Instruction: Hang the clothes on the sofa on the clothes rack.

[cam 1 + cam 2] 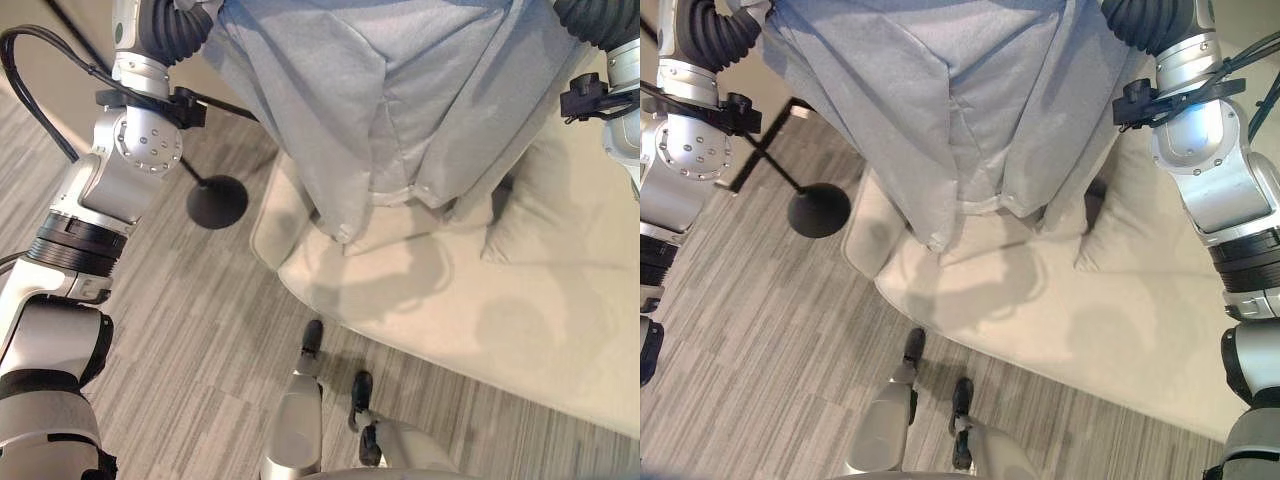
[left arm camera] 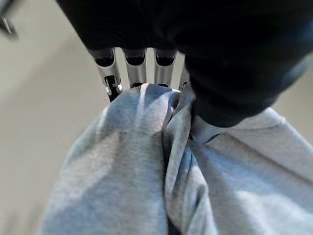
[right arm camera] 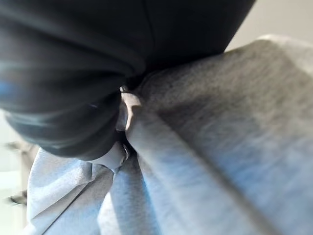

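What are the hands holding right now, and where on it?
The grey garment, gripped by bunched cloth at its upper part: left hand on one side, right hand on the other.

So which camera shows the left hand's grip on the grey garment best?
The left wrist view: the left hand has bunched grey garment pinched at its fingers. Both eye views show the garment hanging above the sofa; the right wrist view shows cloth close up.

no letters, numbers, labels or signs can be read anywhere, neither on the grey garment (image 1: 400,100) nor on the beige sofa (image 1: 520,330) nor on the striped floor (image 1: 190,330).
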